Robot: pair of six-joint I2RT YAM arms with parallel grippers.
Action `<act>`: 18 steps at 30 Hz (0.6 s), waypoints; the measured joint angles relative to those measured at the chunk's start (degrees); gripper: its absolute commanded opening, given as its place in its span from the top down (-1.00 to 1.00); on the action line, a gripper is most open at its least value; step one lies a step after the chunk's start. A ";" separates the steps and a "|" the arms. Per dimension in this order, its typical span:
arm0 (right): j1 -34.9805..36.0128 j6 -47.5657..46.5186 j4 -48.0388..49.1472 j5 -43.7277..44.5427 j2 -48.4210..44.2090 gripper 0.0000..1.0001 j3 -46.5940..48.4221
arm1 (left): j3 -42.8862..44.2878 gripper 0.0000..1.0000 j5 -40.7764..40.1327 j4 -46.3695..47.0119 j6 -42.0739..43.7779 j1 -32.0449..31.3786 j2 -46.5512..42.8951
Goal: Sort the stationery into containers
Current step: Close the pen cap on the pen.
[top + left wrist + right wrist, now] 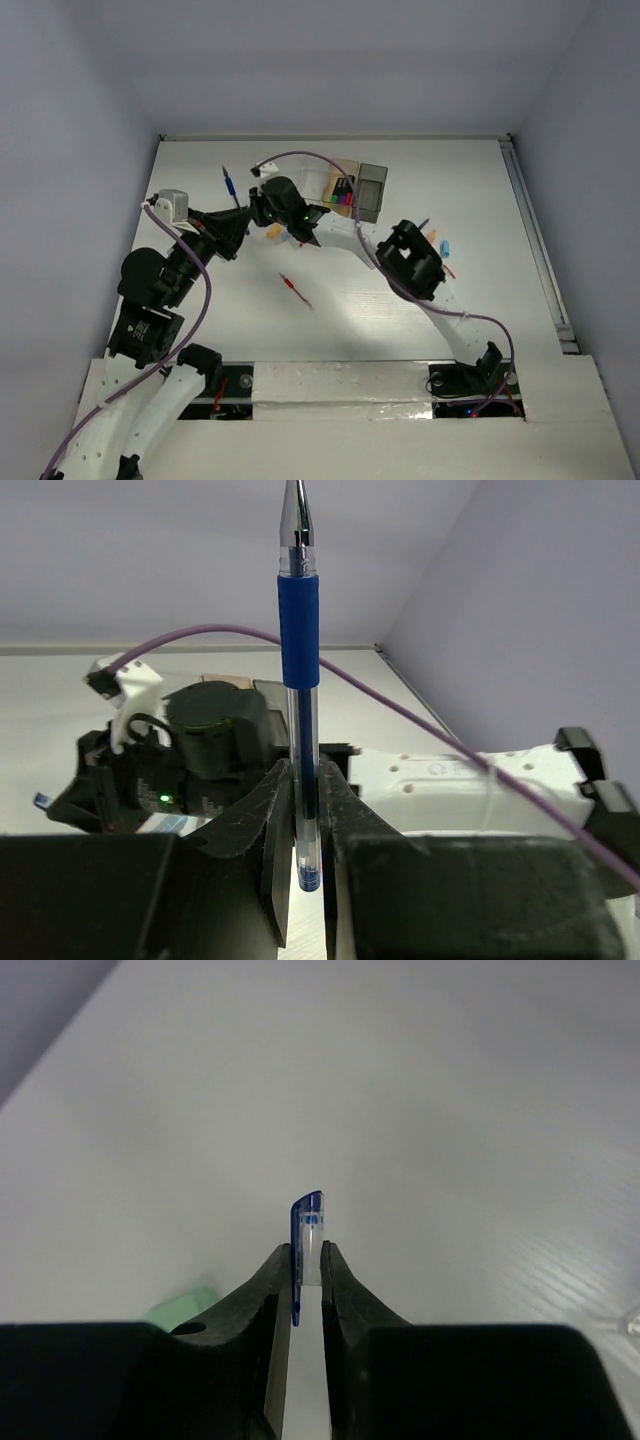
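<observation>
My left gripper (305, 780) is shut on a blue pen (299, 610) near its back end and holds it upright; in the top view this gripper (238, 222) is at the table's back left, with the pen (229, 183) sticking out. My right gripper (308, 1260) is shut on a clear pen cap with a blue clip (310, 1230) above the white table; in the top view it (306, 234) hangs just left of the containers. The clear box (318, 183), tan-orange box (345, 190) holding markers, and dark grey box (371, 190) stand in a row at the back.
A red pen (295, 289) lies mid-table. An orange piece (273, 231) lies by the right gripper. A light-blue piece (446, 247), an orange piece (432, 236) and a red pen (447, 268) lie beside the right arm. A green piece (185, 1308) shows under the right fingers.
</observation>
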 measured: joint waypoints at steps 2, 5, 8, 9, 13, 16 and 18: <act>0.02 0.96 2.51 0.48 -6.36 0.92 -9.38 | -0.02 1.00 0.42 0.07 -0.04 0.00 -0.09; 0.02 2.73 4.90 2.05 -18.99 0.90 -26.08 | -0.63 1.00 1.57 0.79 -0.24 0.00 -0.07; 0.02 5.11 6.67 4.61 -32.92 0.88 -42.64 | -2.25 1.00 3.13 1.51 -0.48 0.00 0.20; 0.02 6.10 7.02 5.66 -36.96 0.88 -47.17 | -2.84 1.00 3.58 1.77 -0.63 0.00 0.35; 0.00 9.99 6.71 8.68 -47.25 0.87 -60.37 | -5.35 1.00 5.99 2.64 -1.38 0.00 1.49; 0.02 12.33 4.96 10.47 -48.85 0.86 -65.53 | -6.86 1.00 8.11 3.26 -1.92 0.00 2.62; 0.04 13.79 3.10 11.76 -48.30 0.86 -67.06 | -7.56 1.00 9.35 3.34 -1.95 0.00 3.37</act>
